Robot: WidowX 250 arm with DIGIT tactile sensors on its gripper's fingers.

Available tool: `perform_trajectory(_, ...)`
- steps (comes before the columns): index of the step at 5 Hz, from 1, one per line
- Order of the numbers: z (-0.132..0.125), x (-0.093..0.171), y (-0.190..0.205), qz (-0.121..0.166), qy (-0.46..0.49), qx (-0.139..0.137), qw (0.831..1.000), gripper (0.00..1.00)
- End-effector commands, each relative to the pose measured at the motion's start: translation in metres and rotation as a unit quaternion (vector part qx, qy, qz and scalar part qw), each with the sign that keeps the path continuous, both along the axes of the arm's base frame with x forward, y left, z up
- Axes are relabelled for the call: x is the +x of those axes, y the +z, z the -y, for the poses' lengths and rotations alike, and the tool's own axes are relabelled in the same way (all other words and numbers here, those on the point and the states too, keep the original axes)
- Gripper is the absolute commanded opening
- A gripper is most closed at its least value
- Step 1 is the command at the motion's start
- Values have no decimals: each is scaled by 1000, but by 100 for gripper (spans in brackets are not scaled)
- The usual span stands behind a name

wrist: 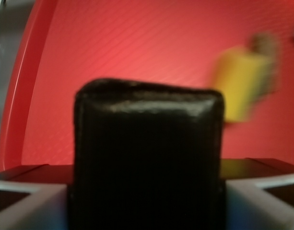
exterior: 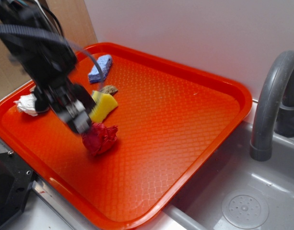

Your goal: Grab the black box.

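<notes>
In the wrist view the black box [wrist: 147, 158], glossy with rounded edges, fills the middle between my two grey fingers [wrist: 27, 201]. Both fingers press against its sides, so my gripper [wrist: 147, 203] is shut on it. The red tray [wrist: 137, 43] shows behind it. In the exterior view my gripper [exterior: 78, 120] is blurred over the tray's left part, just above the red cloth ball [exterior: 99, 138]. There I cannot tell the box apart from the dark fingers.
On the red tray [exterior: 185, 96] lie a yellow sponge [exterior: 103, 106], a blue sponge [exterior: 100, 68], a small brown piece [exterior: 110, 89] and a white crumpled wad [exterior: 27, 104]. A grey faucet [exterior: 271, 100] and sink [exterior: 242, 206] stand to the right.
</notes>
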State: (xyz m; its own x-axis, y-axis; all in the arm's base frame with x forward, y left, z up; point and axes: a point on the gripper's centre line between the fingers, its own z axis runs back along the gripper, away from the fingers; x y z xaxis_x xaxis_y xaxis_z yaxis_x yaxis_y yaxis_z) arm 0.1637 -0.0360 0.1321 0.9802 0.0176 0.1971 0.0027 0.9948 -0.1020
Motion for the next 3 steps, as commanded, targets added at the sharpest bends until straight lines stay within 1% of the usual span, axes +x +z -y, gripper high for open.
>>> perform_trajectory(1,-48,31,79,-28,-4,50,998,0)
perform_trajectory(2,-46,37,69,-47,0,47,998,0)
perform_trajectory(3,-40,36,60,-56,-6,56,997,0)
